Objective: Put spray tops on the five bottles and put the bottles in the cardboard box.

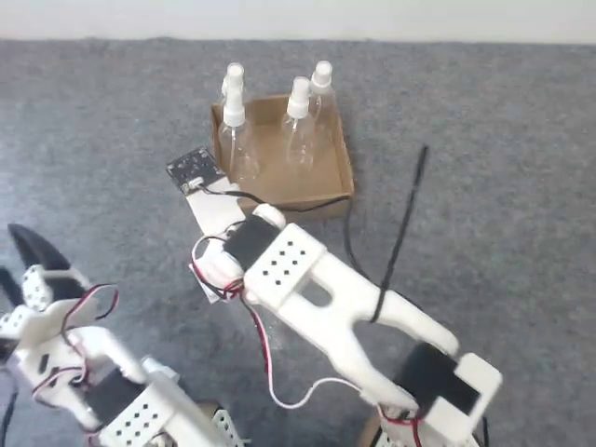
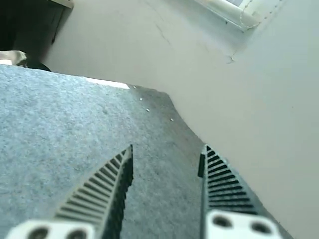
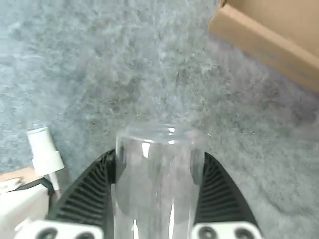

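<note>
The cardboard box (image 1: pixel 312 197) sits at the back of the grey carpet. Several clear bottles (image 1: pixel 300 130) with white spray tops stand upright inside it. My right gripper (image 3: pixel 159 159) is shut on another clear bottle (image 3: pixel 158 174), whose round end points away from the camera, low over the carpet. A loose white spray top (image 3: pixel 44 152) is beside that gripper. The box's corner (image 3: pixel 269 30) lies just beyond the held bottle. The right arm (image 1: pixel 289 265) stretches up to the box's front left. My left gripper (image 2: pixel 167 149) is open with nothing in it, at the near left (image 1: pixel 20 265).
Grey carpet (image 1: pixel 484 140) covers the whole surface. A black cable (image 1: pixel 405 223) runs over the right arm toward the box's right side. A pale wall (image 2: pixel 259 99) rises past the carpet's edge ahead of the left gripper.
</note>
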### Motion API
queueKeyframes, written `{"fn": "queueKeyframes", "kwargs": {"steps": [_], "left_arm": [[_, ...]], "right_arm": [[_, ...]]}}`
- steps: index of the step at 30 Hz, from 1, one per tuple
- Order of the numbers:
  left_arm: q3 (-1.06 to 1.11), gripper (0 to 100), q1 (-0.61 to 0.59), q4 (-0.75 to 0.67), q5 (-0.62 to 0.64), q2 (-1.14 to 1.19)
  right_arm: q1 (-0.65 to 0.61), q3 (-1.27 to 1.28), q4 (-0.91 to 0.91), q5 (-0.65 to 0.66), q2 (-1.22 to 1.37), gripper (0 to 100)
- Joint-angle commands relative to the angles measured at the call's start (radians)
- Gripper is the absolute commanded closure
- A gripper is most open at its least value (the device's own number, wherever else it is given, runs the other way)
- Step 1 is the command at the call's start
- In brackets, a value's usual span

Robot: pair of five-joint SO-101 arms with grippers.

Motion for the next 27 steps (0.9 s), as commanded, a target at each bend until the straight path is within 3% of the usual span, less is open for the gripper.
{"fn": "queueKeyframes", "kwargs": {"steps": [1,11,27], "left_arm": [[-0.008,80,0.115,-0.023,-0.098,-0.017],[0.001,80,0.341,0.046,-0.235,-0.017],[0.001,80,0.353,0.052,-0.241,-0.015]], "right_arm": [[0.021,-0.057,0.024,-0.005,-0.125,96.4],[0.076,-0.055,0.036,-0.006,-0.186,96.5],[0.349,-0.057,0.214,-0.008,-0.432,96.5]]}}
